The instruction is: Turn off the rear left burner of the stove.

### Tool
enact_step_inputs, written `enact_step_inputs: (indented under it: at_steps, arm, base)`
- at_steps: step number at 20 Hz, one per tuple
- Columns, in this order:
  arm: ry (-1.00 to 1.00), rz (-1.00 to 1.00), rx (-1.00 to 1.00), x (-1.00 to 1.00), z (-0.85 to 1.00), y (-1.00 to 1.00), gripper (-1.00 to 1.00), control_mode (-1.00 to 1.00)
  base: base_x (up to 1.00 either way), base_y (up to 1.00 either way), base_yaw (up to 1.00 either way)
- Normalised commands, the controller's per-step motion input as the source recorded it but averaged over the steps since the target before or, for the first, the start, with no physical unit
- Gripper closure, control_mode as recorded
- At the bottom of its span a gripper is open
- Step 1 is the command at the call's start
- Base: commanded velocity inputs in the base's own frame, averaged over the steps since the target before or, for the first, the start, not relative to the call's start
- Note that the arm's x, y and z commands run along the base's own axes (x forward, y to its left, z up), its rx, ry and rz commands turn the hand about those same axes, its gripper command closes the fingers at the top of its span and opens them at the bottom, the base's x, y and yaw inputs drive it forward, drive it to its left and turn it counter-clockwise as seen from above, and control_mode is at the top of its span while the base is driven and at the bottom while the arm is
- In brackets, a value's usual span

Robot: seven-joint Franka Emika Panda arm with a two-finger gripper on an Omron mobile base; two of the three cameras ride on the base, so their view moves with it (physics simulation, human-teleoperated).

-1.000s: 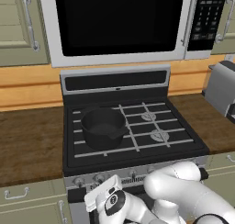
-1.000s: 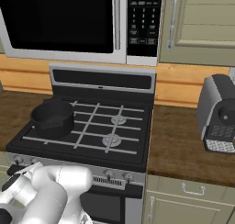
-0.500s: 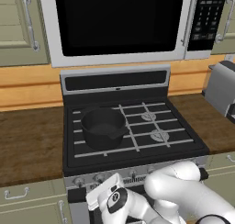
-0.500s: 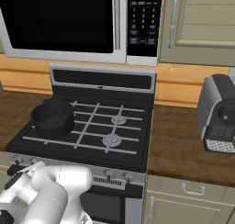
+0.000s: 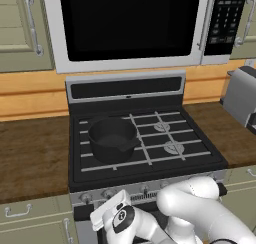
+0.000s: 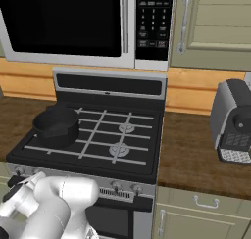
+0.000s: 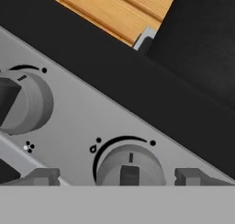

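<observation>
The black stove (image 5: 150, 143) (image 6: 142, 145) stands under the microwave, with a dark pot (image 5: 112, 138) (image 6: 55, 127) on its left grates. My hand hangs low in front of the silver knob strip (image 5: 145, 189) (image 6: 117, 186) at its left end. In the tilted hand view, my gripper (image 7: 117, 177) is open, one fingertip on each side of a round grey knob (image 7: 130, 165) with a small gap on both sides. That knob's pointer mark stands up toward its arc. A second knob (image 7: 23, 101) sits to the left. No flame can be made out on the burners.
A black-and-silver microwave (image 5: 130, 23) (image 6: 73, 22) hangs above the stove. Brown wooden counters (image 5: 30, 158) (image 6: 191, 159) flank it, and a grey appliance (image 5: 242, 95) (image 6: 234, 120) stands on the right one. Cabinet drawers (image 6: 206, 203) lie below.
</observation>
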Motion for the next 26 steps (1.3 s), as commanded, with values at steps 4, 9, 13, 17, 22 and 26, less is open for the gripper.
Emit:
enact_step_inputs:
  at_steps: [4, 9, 13, 17, 22, 26]
  arm:
    - [0.00, 0.00, 0.00, 0.01, -0.03, -0.10, -1.00, -1.00]
    - [0.00, 0.00, 0.00, 0.00, 0.00, 0.00, 1.00, -1.00]
    - [0.00, 0.00, 0.00, 0.00, 0.03, 0.00, 1.00, -1.00]
    - [0.01, 0.00, 0.05, 0.07, 0.14, 0.00, 1.00, -1.00]
    - [0.02, -0.02, 0.25, 0.04, 0.21, -0.01, 1.00, -1.00]
    - [0.00, -0.06, 0.45, 0.00, 0.19, -0.14, 1.00, -1.00]
  base:
    - [0.00, 0.00, 0.00]
    - [0.00, 0.00, 0.00]
    - [0.00, 0.00, 0.00]
    - [0.00, 0.00, 0.00]
    - [0.00, 0.00, 0.00]
    - [0.00, 0.00, 0.00]
